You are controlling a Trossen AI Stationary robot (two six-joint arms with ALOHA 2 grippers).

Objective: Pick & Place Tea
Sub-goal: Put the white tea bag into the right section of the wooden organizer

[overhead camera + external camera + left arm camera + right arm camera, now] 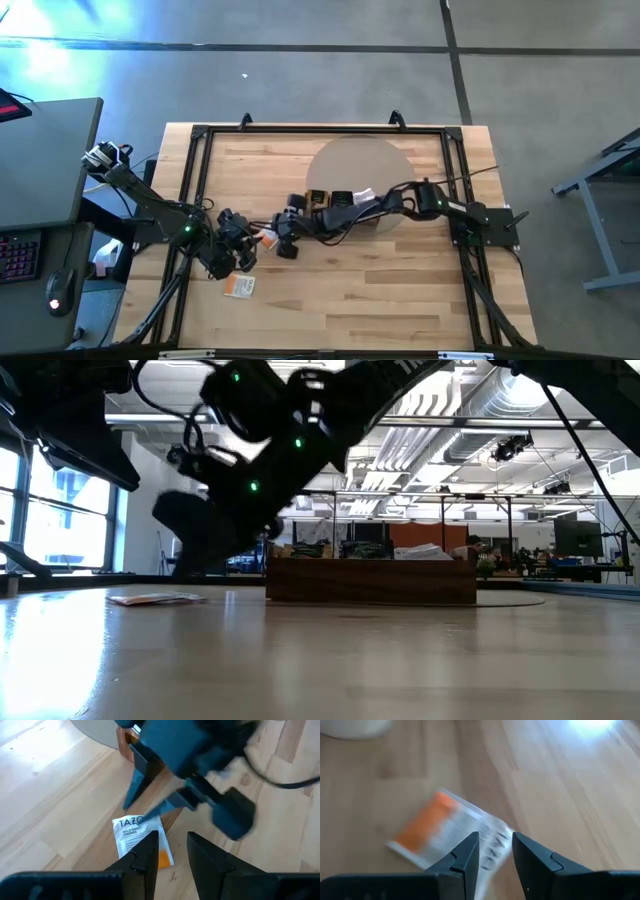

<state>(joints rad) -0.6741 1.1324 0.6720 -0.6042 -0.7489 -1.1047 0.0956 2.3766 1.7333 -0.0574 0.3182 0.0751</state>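
1. My right gripper [495,851] hangs just above a white-and-orange tea packet [447,835] lying flat on the bare wood; the fingers stand a little apart with nothing between them

2. My left gripper [170,851] is close by near the middle of the table [400,300], fingers likewise a little apart and empty, over a packet [141,840] of the same kind. I cannot say for certain it is the same packet my right wrist sees

3. Another packet [239,286] lies alone nearer the front edge, right beside my left gripper. The wooden tray [370,578] sits further back, with more packets in it

4. I judge the packet very light, thin and floppy, a foil or paper sleeve that may slide on the wood and crease if squeezed. Lying flat, it gives me little to grip. I would take one edge or corner, one finger scraping under it, and close gently

5. Reading: the packet under my left wrist says "TAZO" in large letters, then "WILD SWEET ORANGE" below. The print under my right wrist is too blurred to read
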